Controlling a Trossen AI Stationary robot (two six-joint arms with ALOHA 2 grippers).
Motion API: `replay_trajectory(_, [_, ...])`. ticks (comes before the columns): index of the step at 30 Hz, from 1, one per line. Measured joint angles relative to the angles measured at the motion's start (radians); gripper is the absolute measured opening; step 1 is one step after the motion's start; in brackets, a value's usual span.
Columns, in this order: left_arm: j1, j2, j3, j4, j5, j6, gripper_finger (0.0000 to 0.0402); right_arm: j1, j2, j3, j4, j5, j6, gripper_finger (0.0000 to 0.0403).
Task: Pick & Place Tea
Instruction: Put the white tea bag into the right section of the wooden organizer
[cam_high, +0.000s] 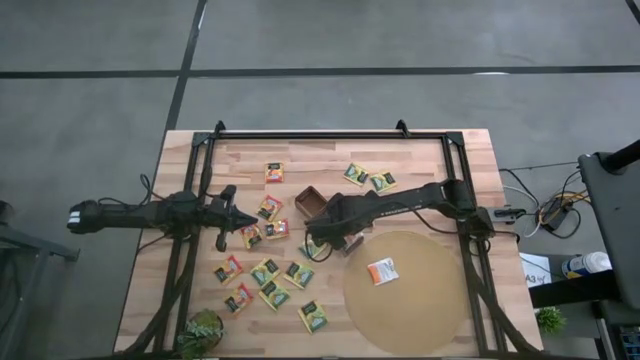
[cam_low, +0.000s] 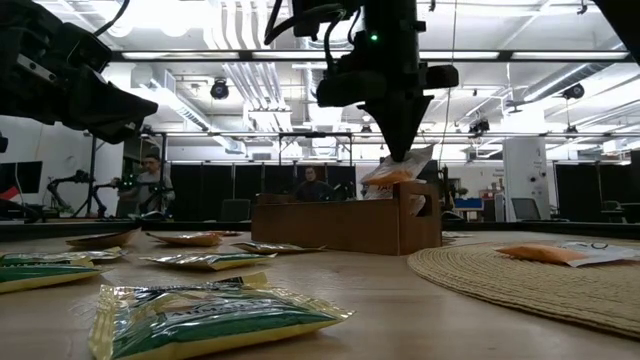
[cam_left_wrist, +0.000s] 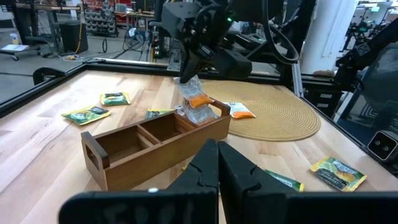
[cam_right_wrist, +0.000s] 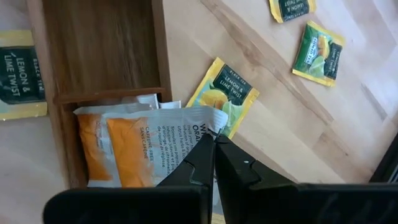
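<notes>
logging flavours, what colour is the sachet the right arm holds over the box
White with orange sachet, clearest in the right wrist view.

Right wrist view: white-and-orange tea sachet (cam_right_wrist: 146, 134) pinched at its top edge; the dark right fingers (cam_right_wrist: 239, 171) cover its corner. Brown oblong wooden box (cam_right_wrist: 102, 53) cut off by frame edge. Sachet print beyond the fingers partly covered.

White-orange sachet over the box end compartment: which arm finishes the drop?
Right. Its gripper is shut on the white-orange sachet, directly above the wooden box end compartment, where another such sachet already sits. The left gripper is shut, empty and off to the side.
</notes>
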Motion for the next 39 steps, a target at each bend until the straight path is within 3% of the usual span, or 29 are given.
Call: replay_trajectory(39, [0.0,0.0,0.0,0.0,0.0,0.0,0.0,-0.006,0.0,-0.018,0.026,-0.066,-0.023,0.0009])
